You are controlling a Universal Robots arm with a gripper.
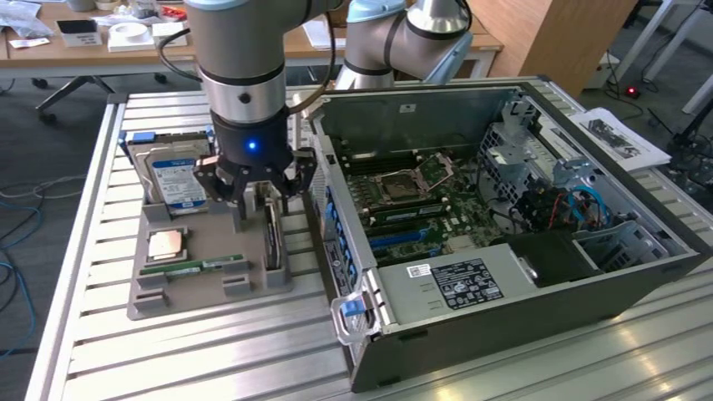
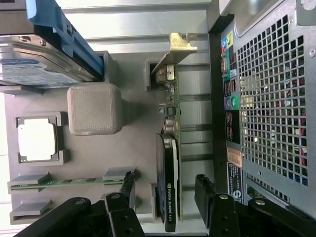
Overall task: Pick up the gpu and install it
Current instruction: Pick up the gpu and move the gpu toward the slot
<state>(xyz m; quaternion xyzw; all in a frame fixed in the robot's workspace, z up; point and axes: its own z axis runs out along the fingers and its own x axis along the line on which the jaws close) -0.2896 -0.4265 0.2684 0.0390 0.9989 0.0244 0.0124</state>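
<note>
Grey tray (image 1: 195,294) holds gpu (image 2: 169,168) upright on edge in slot, just beside open case (image 1: 479,292). Gripper (image 2: 166,181) above card, jaws wide apart, holding nothing. Judgement: keep fingers (image 2: 205,190) either side, lower squarely, clamp both faces evenly, avoid tilt.

The place was a robotics lab inside an office room. A robot arm (image 1: 245,75) stood over a table (image 1: 200,359) of aluminium profiles with an open computer case (image 1: 490,334) and a grey parts holder (image 1: 212,301) on it. Behind were wooden desks (image 1: 45,52), and loose cables (image 1: 13,219) lay on the carpet (image 1: 62,138).
</note>
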